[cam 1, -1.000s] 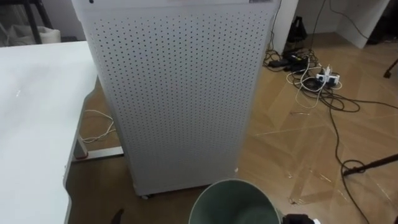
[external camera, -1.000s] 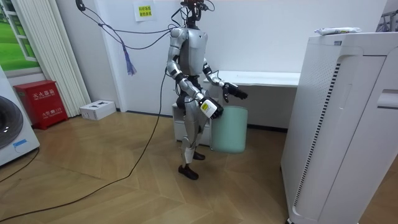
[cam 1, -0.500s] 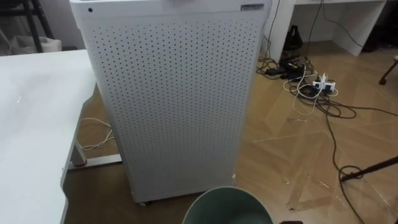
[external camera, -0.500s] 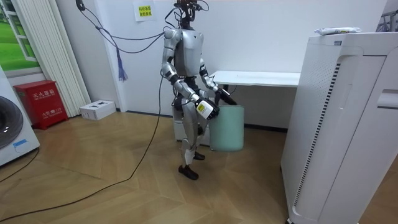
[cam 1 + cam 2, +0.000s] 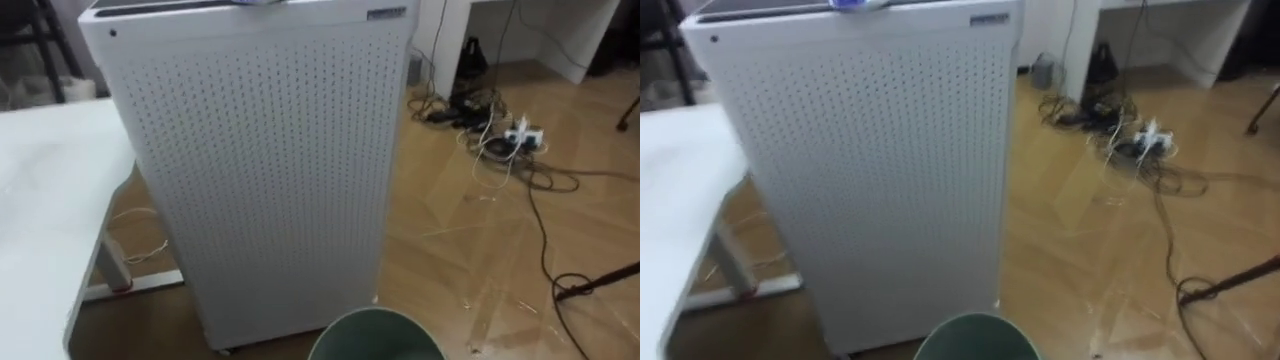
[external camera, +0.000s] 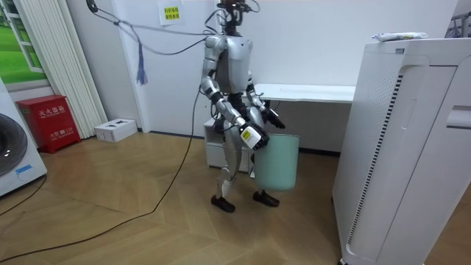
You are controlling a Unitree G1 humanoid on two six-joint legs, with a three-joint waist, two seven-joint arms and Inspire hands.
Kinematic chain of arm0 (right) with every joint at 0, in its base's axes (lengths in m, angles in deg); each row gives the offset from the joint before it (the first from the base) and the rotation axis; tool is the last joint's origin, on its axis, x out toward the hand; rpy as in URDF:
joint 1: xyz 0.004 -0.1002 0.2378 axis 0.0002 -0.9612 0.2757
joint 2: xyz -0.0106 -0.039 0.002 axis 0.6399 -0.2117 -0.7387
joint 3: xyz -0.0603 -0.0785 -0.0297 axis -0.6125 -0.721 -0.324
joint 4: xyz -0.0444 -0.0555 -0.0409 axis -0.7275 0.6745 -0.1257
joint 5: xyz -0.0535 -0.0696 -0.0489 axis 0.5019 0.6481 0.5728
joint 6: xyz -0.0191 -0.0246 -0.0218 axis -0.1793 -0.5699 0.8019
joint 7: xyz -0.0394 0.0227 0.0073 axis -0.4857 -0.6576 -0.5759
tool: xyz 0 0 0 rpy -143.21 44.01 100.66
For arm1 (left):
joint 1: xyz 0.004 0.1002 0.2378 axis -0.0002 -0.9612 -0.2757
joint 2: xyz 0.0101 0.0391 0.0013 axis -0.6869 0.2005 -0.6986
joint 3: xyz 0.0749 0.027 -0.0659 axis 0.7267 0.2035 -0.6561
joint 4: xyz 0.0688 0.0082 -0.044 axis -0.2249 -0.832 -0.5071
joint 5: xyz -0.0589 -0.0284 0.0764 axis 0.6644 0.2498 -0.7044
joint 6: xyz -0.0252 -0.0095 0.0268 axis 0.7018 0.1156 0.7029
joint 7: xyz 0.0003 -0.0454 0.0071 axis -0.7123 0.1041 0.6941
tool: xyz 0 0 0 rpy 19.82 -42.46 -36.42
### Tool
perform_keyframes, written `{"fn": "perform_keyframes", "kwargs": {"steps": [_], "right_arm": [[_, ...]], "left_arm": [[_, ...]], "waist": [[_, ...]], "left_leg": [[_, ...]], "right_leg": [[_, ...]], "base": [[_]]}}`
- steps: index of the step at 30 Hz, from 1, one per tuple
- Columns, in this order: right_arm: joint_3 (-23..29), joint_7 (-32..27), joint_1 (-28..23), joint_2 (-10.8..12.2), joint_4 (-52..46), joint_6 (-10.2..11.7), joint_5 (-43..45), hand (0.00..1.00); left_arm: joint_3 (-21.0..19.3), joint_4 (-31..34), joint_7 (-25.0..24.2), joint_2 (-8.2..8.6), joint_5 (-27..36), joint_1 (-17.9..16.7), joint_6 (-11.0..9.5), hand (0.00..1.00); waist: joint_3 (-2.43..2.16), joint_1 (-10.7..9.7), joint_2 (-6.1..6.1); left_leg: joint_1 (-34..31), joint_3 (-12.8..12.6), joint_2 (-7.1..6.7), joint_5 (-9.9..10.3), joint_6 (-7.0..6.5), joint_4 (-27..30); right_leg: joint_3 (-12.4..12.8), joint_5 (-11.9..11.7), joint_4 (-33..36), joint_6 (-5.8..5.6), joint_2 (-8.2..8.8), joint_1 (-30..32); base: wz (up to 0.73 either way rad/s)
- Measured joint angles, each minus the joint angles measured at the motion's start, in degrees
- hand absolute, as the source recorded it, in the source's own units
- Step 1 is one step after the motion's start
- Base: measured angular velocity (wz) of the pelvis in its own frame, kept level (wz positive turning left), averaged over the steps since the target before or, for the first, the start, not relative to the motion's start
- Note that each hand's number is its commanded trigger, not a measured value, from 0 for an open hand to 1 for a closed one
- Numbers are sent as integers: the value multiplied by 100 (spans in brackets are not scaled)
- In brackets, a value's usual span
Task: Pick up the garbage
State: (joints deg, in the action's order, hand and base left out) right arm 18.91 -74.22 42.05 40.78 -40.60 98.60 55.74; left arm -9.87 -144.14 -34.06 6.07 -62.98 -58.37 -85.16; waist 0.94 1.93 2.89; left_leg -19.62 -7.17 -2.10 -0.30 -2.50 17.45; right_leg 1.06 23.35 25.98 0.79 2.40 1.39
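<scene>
**Wrapper on top of the cabinet, bin at the robot's right hand**

Take the tall white perforated cabinet (image 5: 260, 170) as your landmark. The garbage, a crumpled pale wrapper (image 6: 397, 35), lies on the cabinet's flat top near its front edge, and neither hand is on it. In the room view your robot stands facing the cabinet, a short way from it, with the white table (image 5: 40, 200) on its left.

The pale green round plastic bin (image 6: 278, 158) is between the robot and the cabinet. In the eye views its rim shows just below the cabinet's foot. The right hand (image 6: 252, 138) is against the bin's upper side, but I cannot tell you its grip from here. The left hand (image 6: 271, 118) hangs above the bin's rim with fingers stretched out, holding nothing.

Writing: a small grey label plate (image 5: 388, 14) sits at the cabinet's top front corner, too small to read. A white power strip (image 5: 522, 132) lies among cables on the wooden floor beyond the cabinet's right side.
</scene>
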Motion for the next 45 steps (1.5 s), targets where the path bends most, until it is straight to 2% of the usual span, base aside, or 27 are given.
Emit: {"fn": "perform_keyframes", "kwargs": {"steps": [2,3,4,5,6,7,8,10,11,12,13,15,16,17,18,19,21,22,26,30,32,34,37,39,40,42,45], "right_arm": [[3,-9,-23,-7,28,0,-15,100],[0,-11,-23,-15,35,-10,-5,100],[5,-13,-11,-44,30,-18,-6,100],[5,-6,-1,-49,30,-32,-6,100],[3,-4,4,-14,31,-63,-15,100],[-2,16,15,6,28,-91,-36,100],[-2,23,30,7,27,-98,-61,100],[-3,49,71,7,10,-97,-149,100],[-2,56,78,7,-18,-96,-176,100],[-2,57,79,9,-28,-96,-196,100],[-2,54,82,21,-46,-96,-200,100],[-2,39,76,35,-94,-96,-168,100],[-2,-5,74,34,-101,-96,-173,100],[-2,-33,79,33,-104,-96,-174,100],[-1,-104,90,30,-122,-95,-174,100],[-1,-182,125,18,-130,-76,-165,100],[2,-340,139,-21,-129,-60,-177,100],[3,-413,147,-26,-134,-38,-177,100],[11,-565,135,-47,-332,-18,-172,100],[42,-610,113,-84,-315,-19,-50,100],[45,-661,108,-87,-317,-19,-35,100],[57,-746,113,-93,-350,-18,15,100],[56,-902,118,-106,-352,24,13,100],[52,-939,94,-112,-352,41,12,100],[52,-944,90,-131,-351,62,9,100],[51,-943,95,-157,-351,99,16,100],[44,-924,80,-159,-356,101,11,100]], "left_arm": [[13,0,-96,-2,-19,1,-4,0],[13,0,-140,-14,2,49,-6,0],[14,1,-153,2,-9,161,-7,0],[21,1,-157,4,-7,220,-16,0],[21,0,-160,-14,-8,297,-19,0],[27,-12,-156,-27,-10,332,-22,0],[30,-11,-156,-27,-13,335,-28,0],[30,-2,-110,-34,-23,330,-44,0],[16,10,-82,-37,-41,323,-44,0],[16,15,-70,-37,-35,326,-45,0],[16,54,-54,-39,-26,338,-45,0],[12,186,-1,-20,-28,348,-46,0],[20,323,24,-4,-39,344,-50,0],[28,382,55,4,-44,340,-61,0],[38,442,154,19,-91,345,-94,0],[38,504,284,22,-155,348,-100,0],[32,597,517,65,-232,353,-108,0],[-4,751,666,63,-280,341,-121,0],[-106,1591,1139,55,-344,213,-178,0],[-164,1981,1487,76,-463,178,-302,0],[-186,2070,1561,66,-504,115,-307,0],[-265,2475,1697,44,-532,119,-308,0],[-285,3009,1955,-44,-507,150,-374,0],[-331,3155,2007,-114,-514,106,-377,0],[-332,3425,2011,-163,-504,95,-391,0],[-332,3894,2026,-170,-504,110,-529,0],[-389,4358,2159,-164,-451,113,-560,0]], "waist": [[-34,3,76],[-38,2,144],[-14,4,137],[-5,9,122],[9,1,125],[19,6,122],[30,3,107],[51,10,0],[49,17,-51],[44,13,-84],[30,-4,-118],[39,-21,-158],[34,-11,-161],[29,1,-158],[28,10,-160],[31,8,-170],[-15,5,-233],[-19,37,-252],[-21,43,-250],[-7,91,-227],[25,155,-171],[20,196,-109],[21,298,-119],[25,300,-126],[25,314,-125],[28,320,-144],[26,322,-162]], "left_leg": [[-48,-61,-145,222,-308,463],[-53,-87,-299,486,-384,707],[-56,-111,-375,726,-458,940],[-53,-142,-377,839,-490,1047],[40,-195,-420,1002,-580,1182],[191,-210,-490,1166,-640,1243],[277,-216,-507,1239,-658,1256],[609,-204,-511,1465,-712,1179],[716,-191,-490,1530,-723,1127],[747,-189,-465,1546,-736,1102],[829,-144,-441,1555,-748,998],[938,-19,-422,1557,-746,843],[1027,43,-411,1558,-743,741],[1080,63,-411,1558,-741,683],[1211,124,-414,1566,-724,614],[1315,162,-421,1588,-686,561],[1468,192,-365,1593,-672,422],[1526,218,-325,1586,-650,355],[1821,275,-247,1570,-584,46],[2102,279,-231,1542,-539,-218],[2123,310,-218,1542,-538,-225],[2086,327,-187,1554,-515,-225],[2086,365,-169,1558,-505,-219],[2069,427,-146,1559,-501,-216],[2033,439,-130,1559,-497,-208],[2022,454,-126,1546,-477,-208],[2036,476,-117,1546,-476,-208]], "right_leg": [[-65,192,64,-138,188,-147],[-177,328,261,-262,387,-190],[-340,370,737,-313,533,-112],[-368,335,1071,-359,581,-28],[-385,171,1752,-477,707,165],[-357,-115,2329,-507,808,347],[-344,-287,2561,-505,844,431],[-369,-1053,3263,-482,921,718],[-459,-969,3374,-490,943,889],[-508,-863,3375,-491,940,994],[-608,-661,3234,-472,886,1207],[-663,-485,2589,-454,732,1381],[-682,-473,1937,-442,640,1403],[-681,-483,1594,-427,598,1381],[-658,-555,849,-386,520,1299],[-611,-957,317,-353,412,1200],[-650,-999,72,-334,318,973],[-687,-1040,-95,-311,262,847],[-762,-1071,-491,-296,162,487],[-755,-1071,-688,-296,118,252],[-755,-1071,-756,-293,89,188],[-757,-1082,-840,-276,56,170],[-783,-1098,-923,-260,40,111],[-843,-1145,-1034,-241,18,68],[-840,-1177,-1087,-230,-7,65],[-825,-1207,-1152,-230,-24,42],[-797,-1231,-1193,-222,-45,8]], "base": [[-16],[-7],[-3],[0],[0],[0],[-8],[-22],[-15],[0],[18],[24],[20],[21],[20],[28],[17],[6],[8],[-8],[6],[19],[6],[12],[15],[5],[-4]]}}
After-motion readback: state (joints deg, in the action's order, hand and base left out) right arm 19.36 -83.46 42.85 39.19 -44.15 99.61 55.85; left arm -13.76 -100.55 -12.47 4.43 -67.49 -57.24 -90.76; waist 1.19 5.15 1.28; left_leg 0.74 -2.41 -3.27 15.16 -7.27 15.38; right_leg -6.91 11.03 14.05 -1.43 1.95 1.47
